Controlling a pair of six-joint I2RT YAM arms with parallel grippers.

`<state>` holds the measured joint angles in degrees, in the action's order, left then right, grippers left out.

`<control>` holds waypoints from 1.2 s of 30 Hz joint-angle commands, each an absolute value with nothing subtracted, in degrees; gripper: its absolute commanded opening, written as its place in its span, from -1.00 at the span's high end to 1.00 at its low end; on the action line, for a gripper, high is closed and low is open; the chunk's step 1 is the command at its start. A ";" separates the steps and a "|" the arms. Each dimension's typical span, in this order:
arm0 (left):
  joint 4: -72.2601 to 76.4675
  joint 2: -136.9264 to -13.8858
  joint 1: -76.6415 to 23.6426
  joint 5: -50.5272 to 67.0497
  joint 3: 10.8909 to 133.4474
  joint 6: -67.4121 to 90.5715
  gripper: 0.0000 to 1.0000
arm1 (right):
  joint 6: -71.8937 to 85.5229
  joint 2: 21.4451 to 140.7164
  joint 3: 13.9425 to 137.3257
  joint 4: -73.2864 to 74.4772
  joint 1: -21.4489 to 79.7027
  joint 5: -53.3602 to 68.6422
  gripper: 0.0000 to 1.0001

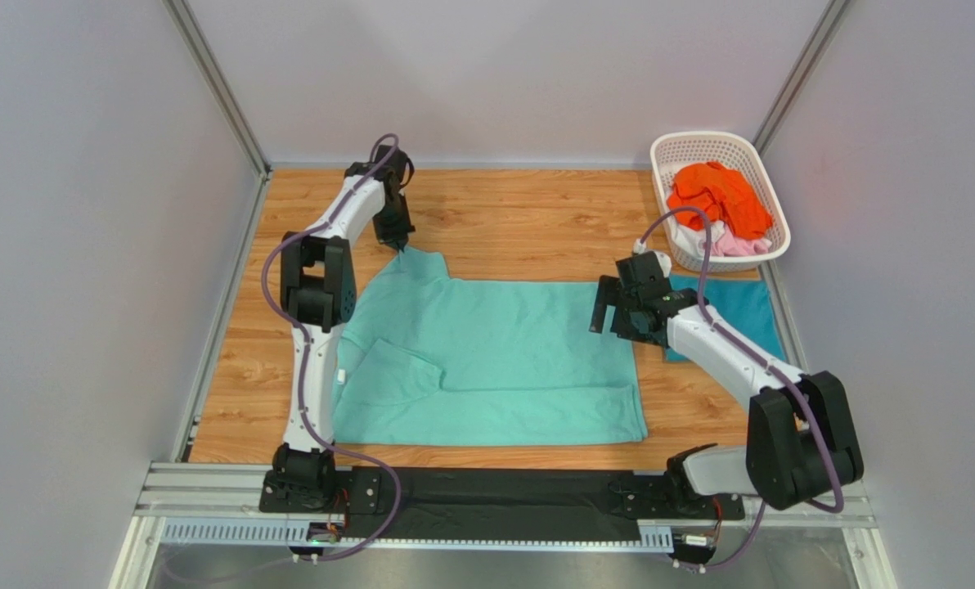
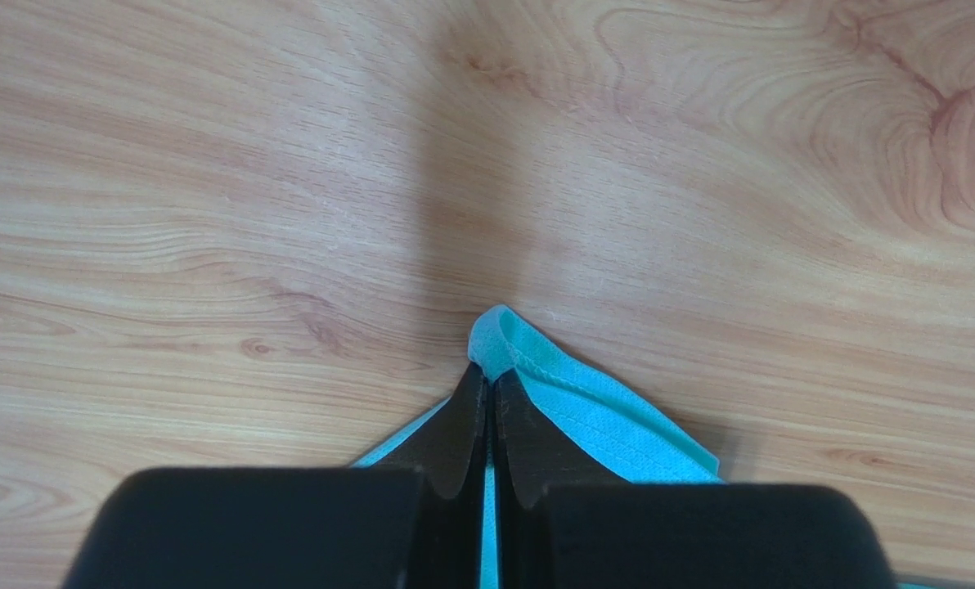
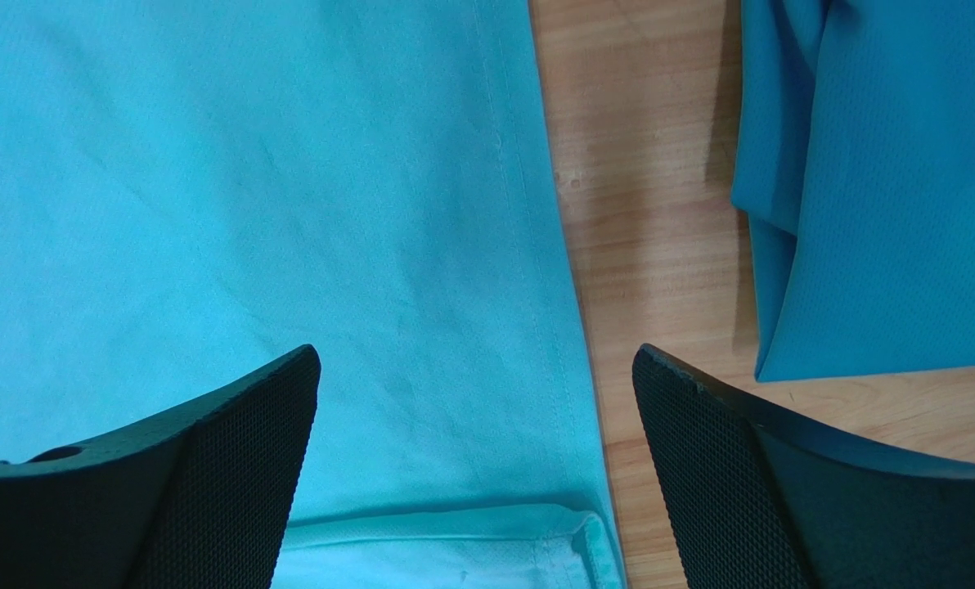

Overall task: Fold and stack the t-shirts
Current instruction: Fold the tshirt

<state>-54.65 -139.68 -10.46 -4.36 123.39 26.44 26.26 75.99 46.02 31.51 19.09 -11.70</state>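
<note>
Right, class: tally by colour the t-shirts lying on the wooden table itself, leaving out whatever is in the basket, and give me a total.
Mint green t-shirt: 1
Teal blue t-shirt: 1
Total: 2

Mint tee [image 1: 505,356]: soft matt cloth, fine knit, stitched hem. Teal tee [image 3: 898,184]: same matt cloth, darker. Table [image 2: 210,184]: smooth wood grain, faint sheen. My right fingers [image 3: 751,491]: black, matt, finely pebbled. Basket [image 1: 716,135]: white glossy plastic lattice.
</note>
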 commanded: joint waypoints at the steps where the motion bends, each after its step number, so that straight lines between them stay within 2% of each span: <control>1: -54.58 -138.08 -11.07 -3.34 124.55 24.00 1.00 | 27.51 80.75 52.64 28.21 17.84 -14.50 -0.97; 10: -50.01 -131.05 -11.69 -2.46 115.14 24.43 1.00 | 27.16 99.12 70.20 28.39 16.35 -22.14 -0.86; 17: -47.46 -128.23 -11.69 -2.54 109.78 24.17 1.00 | 28.29 111.52 80.40 29.79 13.28 -20.83 -0.81; 21: -46.76 -126.92 -11.69 -4.13 108.63 24.34 1.00 | 28.74 116.27 83.05 31.29 12.57 -18.63 -0.66; 33: -45.44 -123.66 -11.69 -3.96 104.77 25.58 1.00 | 31.73 112.77 76.21 30.67 12.57 -17.05 -0.32; 36: -44.56 -122.52 -11.69 -4.04 103.10 25.84 1.00 | 31.73 111.01 74.10 29.53 12.66 -16.61 -0.13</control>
